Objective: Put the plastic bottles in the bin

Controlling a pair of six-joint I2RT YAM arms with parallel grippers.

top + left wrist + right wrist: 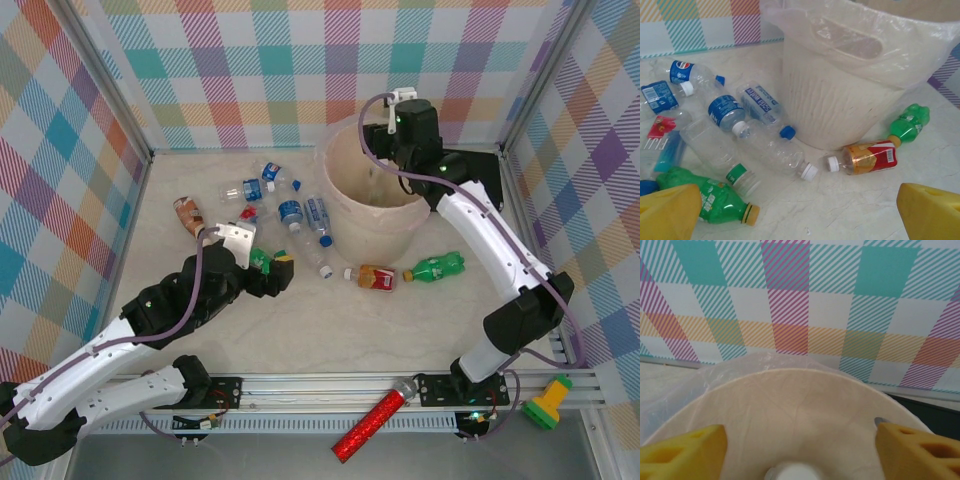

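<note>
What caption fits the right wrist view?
Right gripper open over the bin, a white cap low between its yellow fingers.

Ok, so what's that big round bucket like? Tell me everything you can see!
The bin is a big round bucket of peach-beige plastic, standing upright on the table. It narrows toward the base, has a cut-out handle slot near the rim, and a clear liner folds over its edge. Bottles lie by its foot. The right end effector hangs open above its mouth.
</note>
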